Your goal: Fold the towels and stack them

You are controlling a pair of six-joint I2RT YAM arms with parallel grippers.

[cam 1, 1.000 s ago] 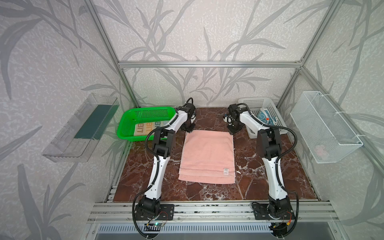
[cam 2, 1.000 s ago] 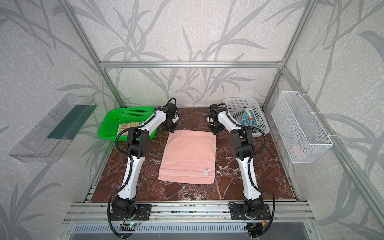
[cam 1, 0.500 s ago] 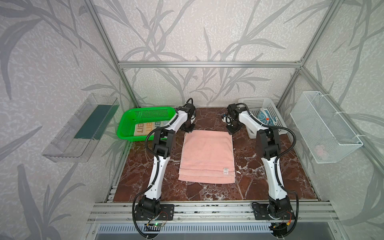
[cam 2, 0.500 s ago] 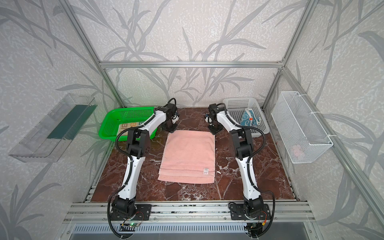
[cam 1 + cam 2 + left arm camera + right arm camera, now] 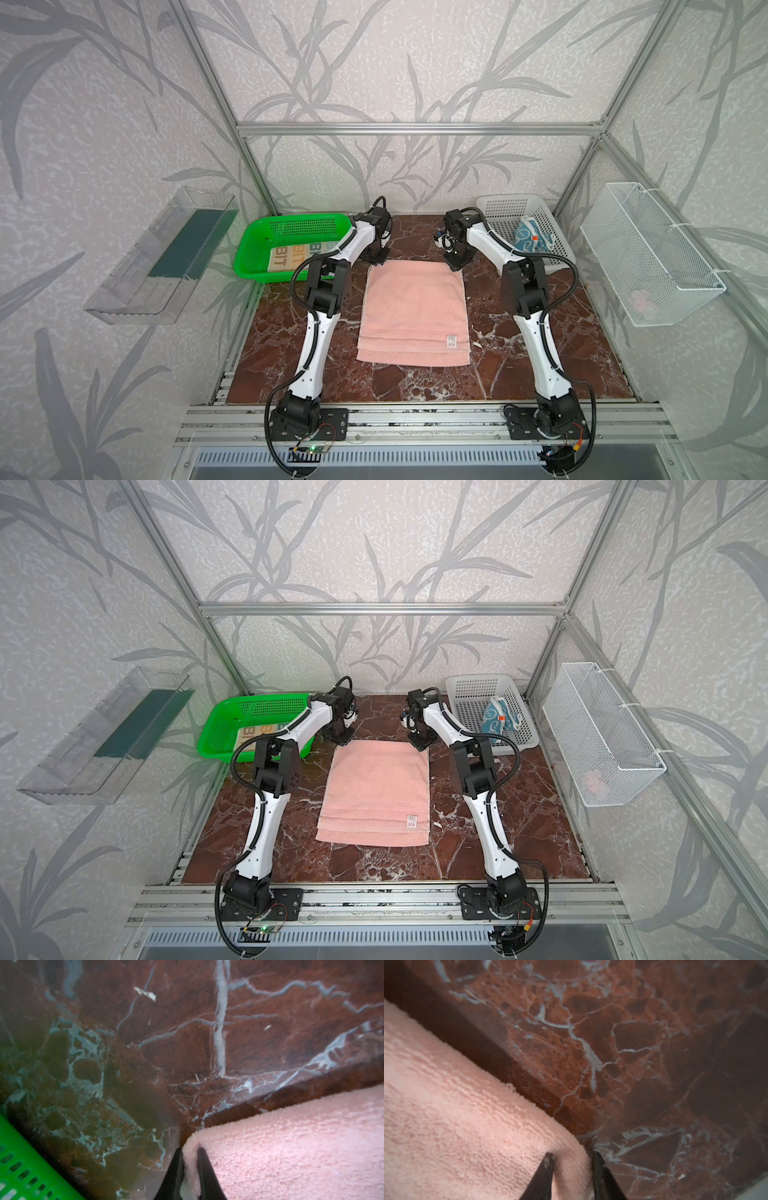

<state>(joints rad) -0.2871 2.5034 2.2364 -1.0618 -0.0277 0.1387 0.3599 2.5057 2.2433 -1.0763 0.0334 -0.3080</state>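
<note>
A pink towel (image 5: 413,316) (image 5: 378,791) lies folded in the middle of the marble table, with its label near the front edge. My left gripper (image 5: 378,261) (image 5: 190,1154) is shut on its far left corner, and pink pile is squeezed between the black fingers. At the far right corner my right gripper (image 5: 455,266) (image 5: 572,1157) is still part open around the edge of the same towel. A cream towel (image 5: 297,253) with orange and blue letters lies in the green basket (image 5: 303,217). A teal towel (image 5: 530,239) sits crumpled in the white basket (image 5: 505,203).
The green basket stands just left of my left gripper, and its wall (image 5: 25,1159) shows in the left wrist view. A wire basket (image 5: 648,257) hangs on the right wall. A clear shelf (image 5: 162,257) hangs on the left wall. Bare marble (image 5: 415,237) lies behind the towel.
The left gripper has closed on the far left corner of the pink towel. The right gripper has shifted slightly to the left. The towel has not visibly moved.
</note>
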